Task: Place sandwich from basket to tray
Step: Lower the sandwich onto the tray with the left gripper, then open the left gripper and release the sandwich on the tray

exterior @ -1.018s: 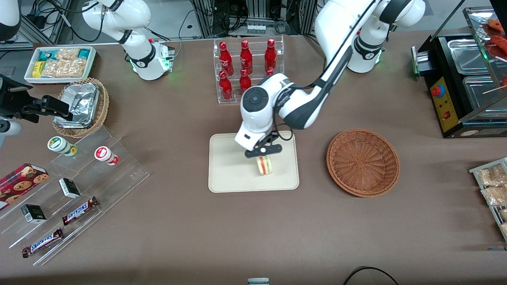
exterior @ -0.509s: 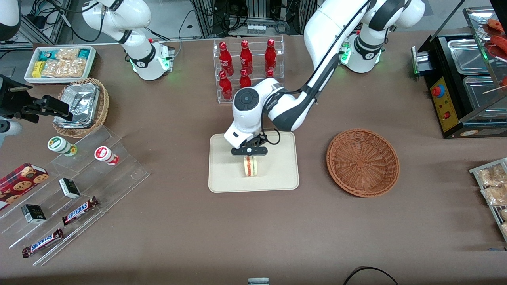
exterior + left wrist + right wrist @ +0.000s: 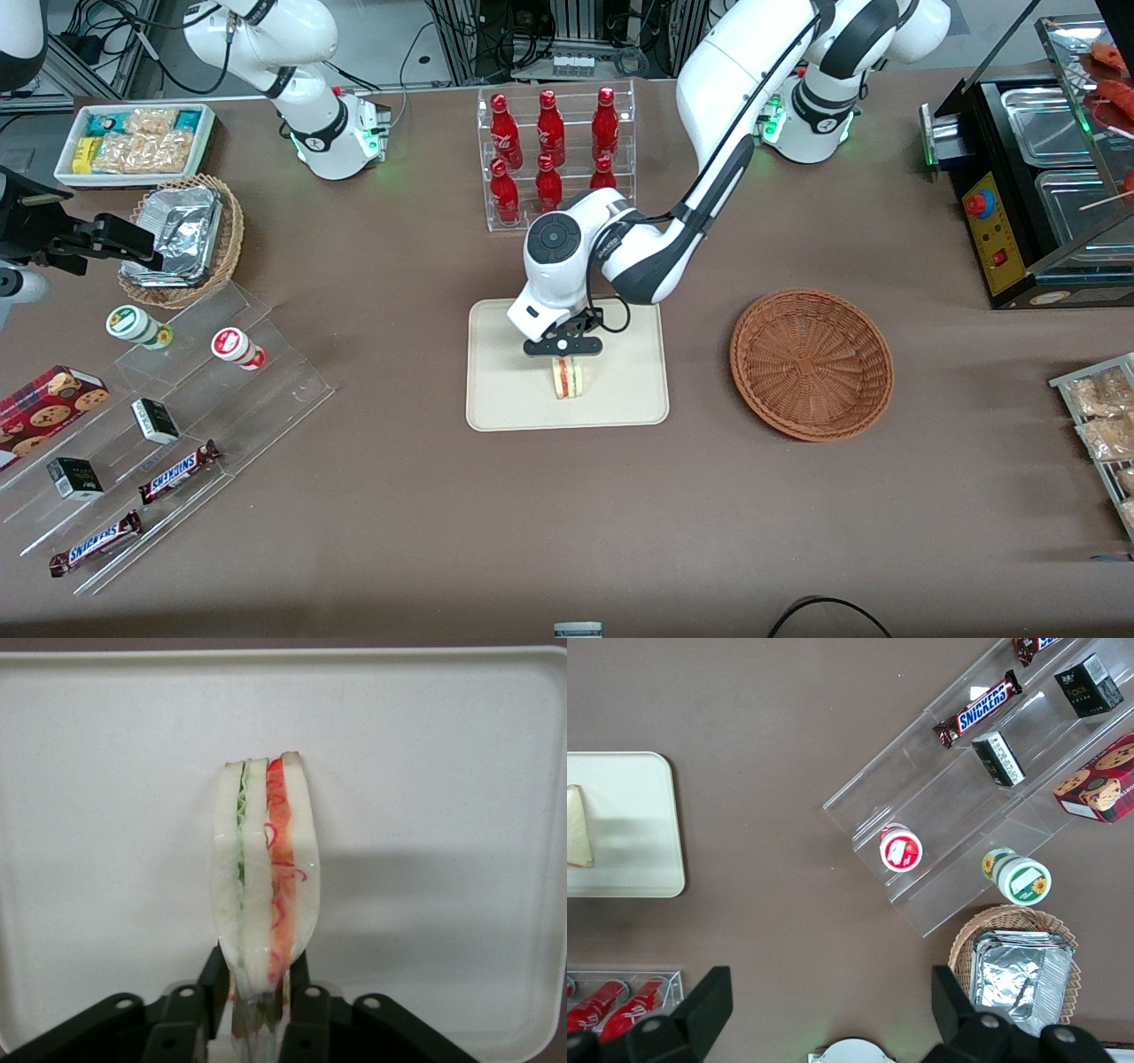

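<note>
The sandwich (image 3: 567, 378) is a white bread wedge with red and green filling, set down on edge on the middle of the cream tray (image 3: 505, 399). My left gripper (image 3: 564, 352) is opening at its upper end. In the left wrist view the sandwich (image 3: 266, 868) stands between the black fingers (image 3: 213, 979), with the gripper (image 3: 257, 988) low above the tray (image 3: 443, 771). The right wrist view shows the sandwich (image 3: 578, 828) on the tray (image 3: 629, 842). The reddish-brown basket (image 3: 811, 363) lies empty beside the tray, toward the working arm's end.
A clear rack of red bottles (image 3: 551, 151) stands farther from the front camera than the tray. A foil-lined wicker basket (image 3: 182, 239), a white snack bin (image 3: 133, 142) and clear steps with snacks (image 3: 168, 425) lie toward the parked arm's end. A food warmer (image 3: 1045, 177) stands at the working arm's end.
My gripper carried the sandwich a short way over the tray toward the parked arm's end, then came back a little and lower, closer to the tray surface.
</note>
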Available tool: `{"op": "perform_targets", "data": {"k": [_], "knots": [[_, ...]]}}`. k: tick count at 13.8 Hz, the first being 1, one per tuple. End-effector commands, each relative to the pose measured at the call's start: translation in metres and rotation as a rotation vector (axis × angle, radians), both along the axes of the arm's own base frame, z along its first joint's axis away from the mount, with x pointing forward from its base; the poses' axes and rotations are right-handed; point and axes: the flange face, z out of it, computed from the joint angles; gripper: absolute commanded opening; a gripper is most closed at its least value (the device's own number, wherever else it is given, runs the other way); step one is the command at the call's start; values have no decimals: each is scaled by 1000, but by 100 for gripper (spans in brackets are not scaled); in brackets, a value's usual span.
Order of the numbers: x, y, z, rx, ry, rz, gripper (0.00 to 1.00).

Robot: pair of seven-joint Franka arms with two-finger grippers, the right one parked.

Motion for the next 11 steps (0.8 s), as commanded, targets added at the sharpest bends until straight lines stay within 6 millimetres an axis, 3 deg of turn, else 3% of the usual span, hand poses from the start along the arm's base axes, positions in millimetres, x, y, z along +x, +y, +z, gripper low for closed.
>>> {"op": "perform_targets", "data": {"k": [1,3,5,8,11], "knots": [[4,-3,24,-6,-35,2,100],[7,6,59,9,-32,36,100],[13,24,108,15,-43,67,100],[39,74,183,1,-69,153,100],[66,154,243,33,-59,270,100]]}}
